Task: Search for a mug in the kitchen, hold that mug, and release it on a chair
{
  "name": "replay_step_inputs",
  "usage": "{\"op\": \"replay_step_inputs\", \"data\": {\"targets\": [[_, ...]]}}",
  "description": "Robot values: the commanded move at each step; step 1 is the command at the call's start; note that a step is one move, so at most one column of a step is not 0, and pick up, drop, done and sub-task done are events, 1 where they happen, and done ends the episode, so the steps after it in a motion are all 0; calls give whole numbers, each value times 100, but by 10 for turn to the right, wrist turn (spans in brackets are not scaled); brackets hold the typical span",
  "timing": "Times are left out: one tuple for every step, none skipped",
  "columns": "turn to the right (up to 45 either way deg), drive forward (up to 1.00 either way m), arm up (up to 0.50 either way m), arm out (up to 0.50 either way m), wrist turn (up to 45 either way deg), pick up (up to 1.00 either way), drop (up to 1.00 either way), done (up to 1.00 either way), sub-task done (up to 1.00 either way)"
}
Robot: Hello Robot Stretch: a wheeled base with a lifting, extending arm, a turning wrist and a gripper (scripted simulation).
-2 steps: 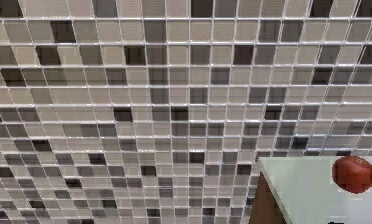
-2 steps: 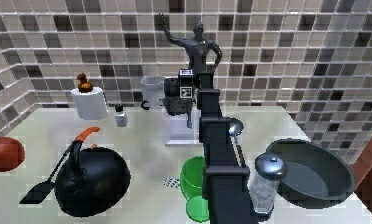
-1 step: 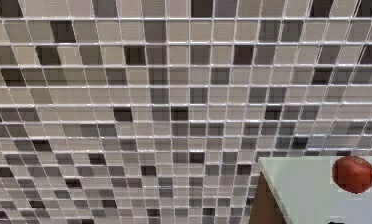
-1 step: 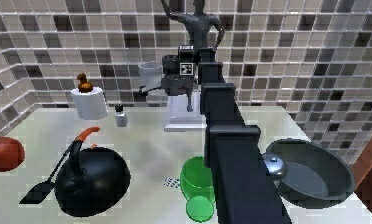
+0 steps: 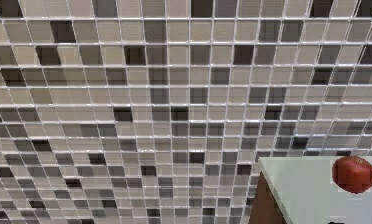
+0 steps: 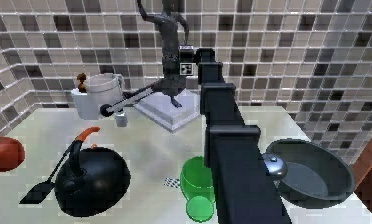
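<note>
On the tabletop (image 6: 144, 148) by the tiled wall (image 6: 294, 45) we see the white mug (image 6: 102, 90) standing near the pincer (image 6: 119, 101), and we cannot tell whether the pincer holds anything.

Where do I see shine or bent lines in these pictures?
Forward view: lines on the tile wall bow slightly, a lens effect; the red ball on the counter has a soft gleam. Arm side view: the black kettle and the pan catch pale light.

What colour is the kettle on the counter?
Black, with a red-orange bit on its handle. The kettle shows best in the arm side view.
</note>
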Motion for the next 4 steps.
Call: {"op": "replay_step_inputs", "data": {"targets": [[0, 0, 0, 0, -450, 0, 0, 0, 0], [0, 0, 0, 0, -180, 0, 0, 0, 0], [0, 0, 0, -36, 0, 0, 0, 0, 0], [-450, 0, 0, 0, 0, 0, 0, 0, 0]]}}
